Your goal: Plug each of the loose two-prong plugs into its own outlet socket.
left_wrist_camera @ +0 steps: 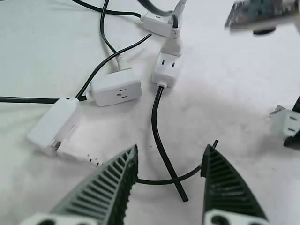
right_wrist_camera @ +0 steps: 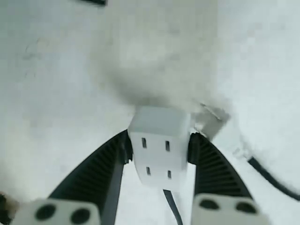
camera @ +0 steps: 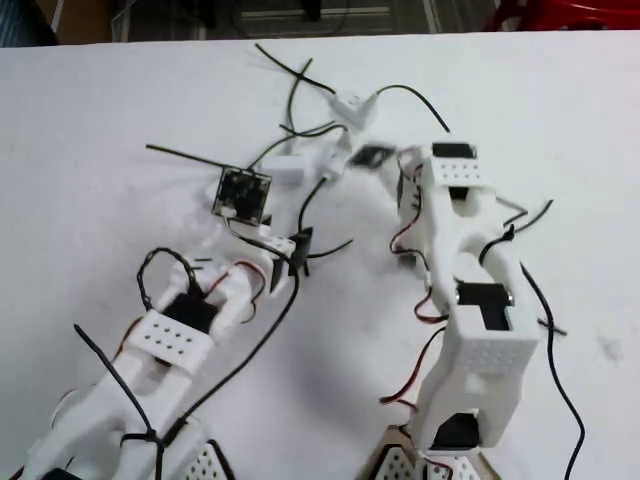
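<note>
My right gripper (right_wrist_camera: 159, 137) is shut on a white outlet block (right_wrist_camera: 159, 145) with two pairs of slots facing the camera and a black cord leaving it. In the high view this gripper (camera: 374, 156) sits at the centre back among the cords. My left gripper (left_wrist_camera: 171, 147) stands open over a black cord (left_wrist_camera: 161, 140), holding nothing; from above it (camera: 290, 258) lies left of centre. Beyond it lie two white sockets (left_wrist_camera: 116, 89) (left_wrist_camera: 168, 68), the second with a white plug (left_wrist_camera: 172, 44) in it. A white two-prong plug (left_wrist_camera: 51, 127) rests on its side.
A dark square board (camera: 242, 195) is mounted on the left arm. Black cords (camera: 300, 90) loop across the back centre around another white socket (camera: 350, 105). A small white piece (left_wrist_camera: 285, 123) lies off to one side of the left gripper.
</note>
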Tool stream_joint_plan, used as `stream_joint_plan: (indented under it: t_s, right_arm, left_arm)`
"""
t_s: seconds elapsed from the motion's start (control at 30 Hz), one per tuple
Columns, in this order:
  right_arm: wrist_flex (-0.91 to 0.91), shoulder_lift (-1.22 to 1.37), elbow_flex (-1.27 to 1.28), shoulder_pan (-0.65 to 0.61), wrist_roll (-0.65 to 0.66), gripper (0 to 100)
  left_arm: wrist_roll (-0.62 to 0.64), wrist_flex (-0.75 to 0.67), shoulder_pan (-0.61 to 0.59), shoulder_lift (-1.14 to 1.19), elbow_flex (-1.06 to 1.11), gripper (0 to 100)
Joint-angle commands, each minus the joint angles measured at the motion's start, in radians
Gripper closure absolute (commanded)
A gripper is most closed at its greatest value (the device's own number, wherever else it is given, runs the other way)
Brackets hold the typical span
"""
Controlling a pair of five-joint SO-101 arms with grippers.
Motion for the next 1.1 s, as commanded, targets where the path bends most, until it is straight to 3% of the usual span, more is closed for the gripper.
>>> stream_joint_plan:
  t_s: [0.0,0.17,0.6,0.8,0.93,1.07]
  right_arm:
    - [0.054,-0.007,-0.169,0.007,-0.393,86.9]
    - [0.084,-0.007,-0.272,-0.025,-0.847,87.2]
    - [0.085,-0.007,-0.305,-0.228,-1.568,87.2]
    - [0.041,-0.007,-0.203,-0.367,-1.781,86.8]
    - [-0.044,-0.007,-0.078,-0.355,-1.778,85.0]
    - [-0.048,-0.007,-0.002,-0.331,-1.778,73.4]
  left_arm:
    - [0.0,-0.026,0.005,0.007,-0.006,78]
    - [0.0,-0.026,0.005,0.007,-0.006,78]
    - [0.002,-0.026,0.001,0.005,-0.006,78]
    - [0.002,-0.023,0.001,0.002,-0.006,78]
    - [0.002,-0.021,0.001,0.002,-0.005,78]
    - [0.002,-0.023,0.001,0.002,-0.005,78]
